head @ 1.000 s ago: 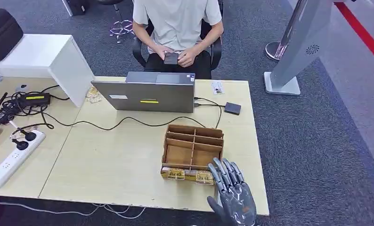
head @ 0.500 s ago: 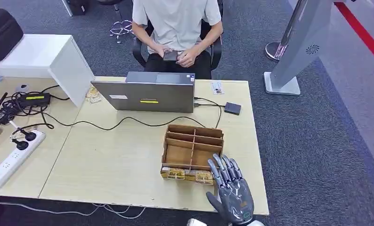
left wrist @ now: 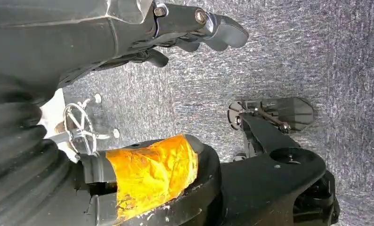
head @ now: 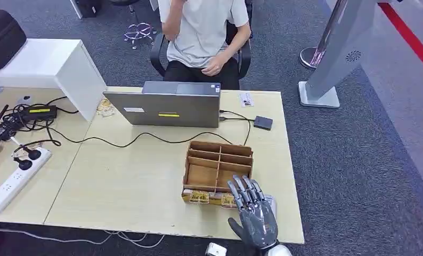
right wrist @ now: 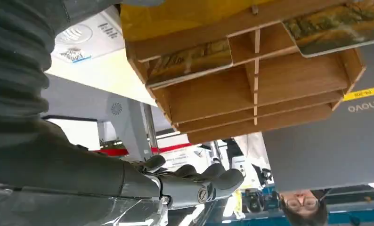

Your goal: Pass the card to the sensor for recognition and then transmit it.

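Task barely begun: right hand, fingers spread and holding nothing, hovers over the box, cards beneath its fingertips. Sensor sits right beside the hand. Grasp, scan, handover remain.

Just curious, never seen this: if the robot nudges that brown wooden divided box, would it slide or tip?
The brown wooden divided box probably slides: it sits low and broad on the smooth pale tabletop. Its thin partitions suggest it's light.

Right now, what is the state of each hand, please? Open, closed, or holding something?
Left hand: open, fingers extended, holding nothing, hanging above the floor.
Right hand: open, fingers apart, holding nothing, over the front edge of the wooden box.
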Robot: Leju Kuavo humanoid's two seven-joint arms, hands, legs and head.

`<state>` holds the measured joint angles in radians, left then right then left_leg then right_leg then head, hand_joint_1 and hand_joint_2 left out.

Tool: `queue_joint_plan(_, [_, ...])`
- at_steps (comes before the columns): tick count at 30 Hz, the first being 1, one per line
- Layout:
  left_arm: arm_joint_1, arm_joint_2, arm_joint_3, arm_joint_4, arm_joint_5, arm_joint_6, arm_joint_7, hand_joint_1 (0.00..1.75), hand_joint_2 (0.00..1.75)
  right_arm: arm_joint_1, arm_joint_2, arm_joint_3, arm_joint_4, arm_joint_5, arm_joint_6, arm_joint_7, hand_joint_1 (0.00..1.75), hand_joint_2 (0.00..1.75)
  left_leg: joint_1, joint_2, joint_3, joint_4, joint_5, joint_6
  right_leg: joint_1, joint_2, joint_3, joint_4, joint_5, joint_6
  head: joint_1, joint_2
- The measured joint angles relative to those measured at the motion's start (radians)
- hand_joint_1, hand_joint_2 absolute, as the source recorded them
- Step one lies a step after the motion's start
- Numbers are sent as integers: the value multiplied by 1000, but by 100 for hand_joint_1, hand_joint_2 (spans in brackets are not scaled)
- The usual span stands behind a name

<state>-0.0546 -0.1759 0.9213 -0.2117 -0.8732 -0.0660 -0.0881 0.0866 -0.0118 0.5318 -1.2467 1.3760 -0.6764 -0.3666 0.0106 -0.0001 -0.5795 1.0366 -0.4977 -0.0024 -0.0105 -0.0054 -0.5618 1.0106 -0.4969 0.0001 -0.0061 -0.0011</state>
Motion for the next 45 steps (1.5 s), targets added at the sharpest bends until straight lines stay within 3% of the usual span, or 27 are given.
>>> queue_joint_plan(22, [-1, 0, 0, 0, -13, -1, 0, 0, 175, -45, 33, 13, 102, -16, 0, -9, 0, 175, 0, 0, 0, 0, 0, 0, 0, 0, 0, 0, 0, 0, 0, 0])
queue_joint_plan(23, [-1, 0, 0, 0, -15, -1, 0, 0, 175, -45, 34, 13, 102, -17, 0, -11, 14, 175, 0, 0, 0, 0, 0, 0, 0, 0, 0, 0, 0, 0, 0, 0])
queue_joint_plan(24, [-1, 0, 0, 0, -16, -1, 0, 0, 175, -46, 35, 13, 102, -20, -1, -12, 175, 175, 0, 0, 0, 0, 0, 0, 0, 0, 0, 0, 0, 0, 0, 0])
queue_joint_plan(31, [-1, 0, 0, 0, -23, 1, 0, 0, 175, -46, 38, 13, 104, -66, -1, -48, 175, 175, 0, 0, 0, 0, 0, 0, 0, 0, 0, 0, 0, 0, 0, 0])
queue_joint_plan(45, [-1, 0, 0, 0, -25, -1, 0, 0, 175, -44, 38, 8, 104, -69, -13, -50, 175, 175, 0, 0, 0, 0, 0, 0, 0, 0, 0, 0, 0, 0, 0, 0])
